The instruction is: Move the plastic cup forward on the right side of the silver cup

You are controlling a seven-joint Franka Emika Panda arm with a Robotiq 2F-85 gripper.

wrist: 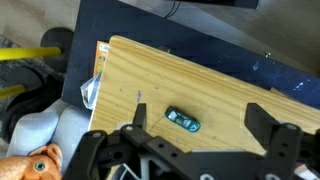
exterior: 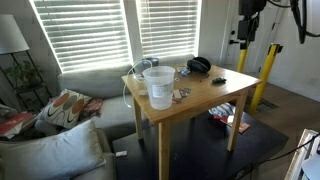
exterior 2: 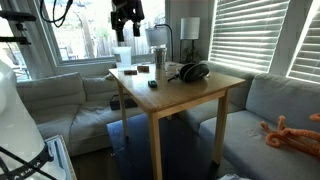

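Note:
The plastic cup (exterior: 158, 86), large and translucent whitish, stands upright on the wooden table (exterior: 205, 98); it also shows in an exterior view (exterior 2: 122, 57). The silver cup (exterior 2: 158, 60), smaller and metallic, stands close beside it, and just behind it in an exterior view (exterior: 151, 64). My gripper (exterior 2: 125, 18) hangs high above the table, apart from both cups. In the wrist view my gripper (wrist: 198, 111) is open and empty, with only the tabletop and a toy car below. Both cups are out of the wrist view.
A small teal toy car (wrist: 182, 120) lies on the table (wrist: 230, 90). Black headphones (exterior 2: 192, 72) sit near the window-side edge. A grey sofa (exterior: 70, 120) with cushions flanks the table. A lamp (exterior 2: 188, 30) stands behind. A yellow stand (exterior: 266, 70) is beside the table.

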